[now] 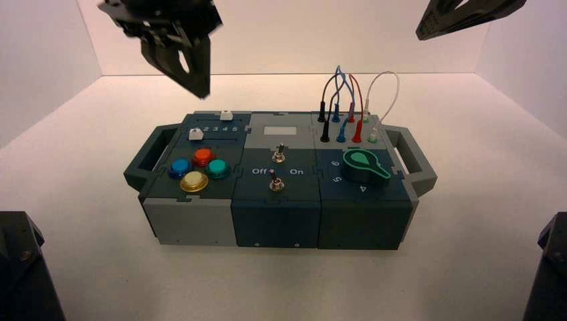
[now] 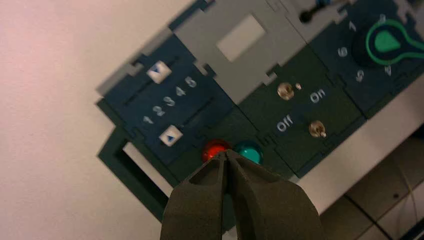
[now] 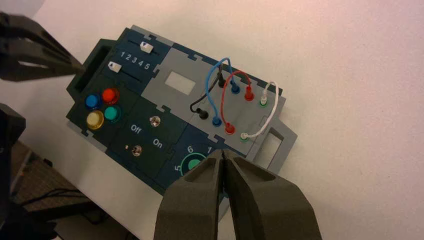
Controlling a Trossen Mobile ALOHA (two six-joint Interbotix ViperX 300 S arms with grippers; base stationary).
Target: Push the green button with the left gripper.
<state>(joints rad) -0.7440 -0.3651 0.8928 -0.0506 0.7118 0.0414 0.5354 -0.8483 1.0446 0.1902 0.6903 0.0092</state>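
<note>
The green button is a small teal dome in the four-button cluster at the box's left front, beside the red, blue and yellow buttons. It also shows in the left wrist view and the right wrist view. My left gripper hangs high above the box's back left, fingers shut and empty. In its wrist view the tips sit between the red button and the green one. My right gripper is shut and empty, raised at the upper right.
The box has two white sliders by numbers 1 to 5, two toggle switches marked Off and On, a green teardrop knob, plugged wires and side handles. It stands on a white table.
</note>
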